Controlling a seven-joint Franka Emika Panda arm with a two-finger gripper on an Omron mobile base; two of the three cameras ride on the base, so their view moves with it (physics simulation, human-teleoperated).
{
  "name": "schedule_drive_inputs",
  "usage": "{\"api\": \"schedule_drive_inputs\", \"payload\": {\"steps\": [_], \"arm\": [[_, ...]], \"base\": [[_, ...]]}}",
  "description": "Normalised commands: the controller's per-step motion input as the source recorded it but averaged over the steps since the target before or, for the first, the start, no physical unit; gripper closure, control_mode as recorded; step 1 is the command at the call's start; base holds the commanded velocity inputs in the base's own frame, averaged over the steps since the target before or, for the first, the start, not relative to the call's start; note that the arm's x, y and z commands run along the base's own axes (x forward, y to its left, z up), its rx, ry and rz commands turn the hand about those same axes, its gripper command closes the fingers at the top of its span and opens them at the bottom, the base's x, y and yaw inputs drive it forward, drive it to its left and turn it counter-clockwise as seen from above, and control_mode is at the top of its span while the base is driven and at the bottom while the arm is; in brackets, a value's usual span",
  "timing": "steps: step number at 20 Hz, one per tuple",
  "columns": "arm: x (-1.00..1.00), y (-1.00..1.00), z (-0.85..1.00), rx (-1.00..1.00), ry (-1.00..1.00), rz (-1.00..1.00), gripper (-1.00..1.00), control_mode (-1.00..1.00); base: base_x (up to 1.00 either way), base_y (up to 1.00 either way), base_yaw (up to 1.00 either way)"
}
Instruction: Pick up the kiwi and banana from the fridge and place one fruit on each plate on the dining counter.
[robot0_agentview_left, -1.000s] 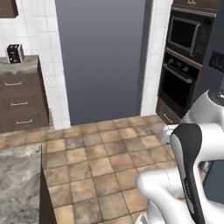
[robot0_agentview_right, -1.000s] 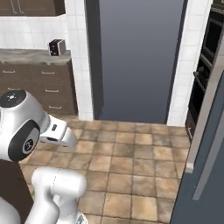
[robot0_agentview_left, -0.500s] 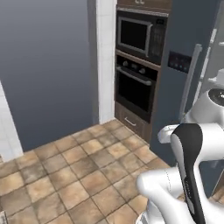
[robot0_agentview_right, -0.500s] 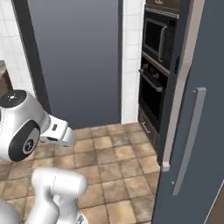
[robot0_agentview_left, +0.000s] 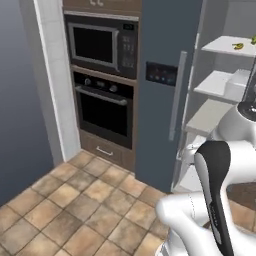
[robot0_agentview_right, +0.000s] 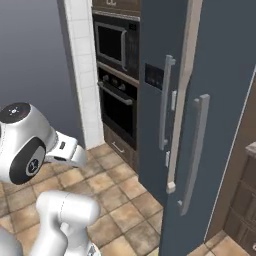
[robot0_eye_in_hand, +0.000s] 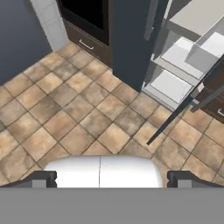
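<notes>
The dark blue-grey fridge (robot0_agentview_left: 160, 100) stands right of the oven, its left door shut and its right side open on pale shelves (robot0_agentview_left: 212, 115). The banana (robot0_agentview_left: 238, 46), small and yellow, lies on the top shelf at the far right of the left base view. The kiwi, the plates and the dining counter are out of view. In the hand view my gripper (robot0_eye_in_hand: 112, 178) is open, empty and well short of the fridge (robot0_eye_in_hand: 131, 39), above the tiled floor. Its dark fingertips (robot0_eye_in_hand: 43, 178) stand wide apart.
A black wall oven with a microwave above it (robot0_agentview_left: 102, 75) stands left of the fridge, beside a white tiled pillar (robot0_agentview_left: 55, 75). The open fridge door (robot0_agentview_right: 215, 125) juts out on the right. Brown drawers (robot0_agentview_right: 245, 200) sit beyond it. Tiled floor (robot0_agentview_left: 75, 200) lies free ahead.
The whole picture has swung right, so the camera has turned: the wall counter and blank wall slid out, the oven and open fridge came in. The gripper has stayed open.
</notes>
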Motion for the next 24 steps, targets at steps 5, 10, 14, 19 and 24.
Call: {"api": "schedule_drive_inputs", "payload": {"steps": [5,10,14,19,24], "arm": [[0.00,0.00,0.00,0.00,0.00,0.00,-1.00,1.00],[0.00,0.00,0.00,0.00,0.00,0.00,-1.00,1.00],[0.00,0.00,0.00,0.00,0.00,0.00,-1.00,1.00],[0.00,0.00,0.00,0.00,0.00,0.00,-1.00,1.00],[0.00,0.00,0.00,0.00,0.00,0.00,-1.00,1.00]], "base": [[0.44,0.41,-0.59],[0.47,0.60,-0.55],[0.48,0.74,-0.51],[0.61,0.48,-0.58],[0.79,0.34,-0.51]]}}
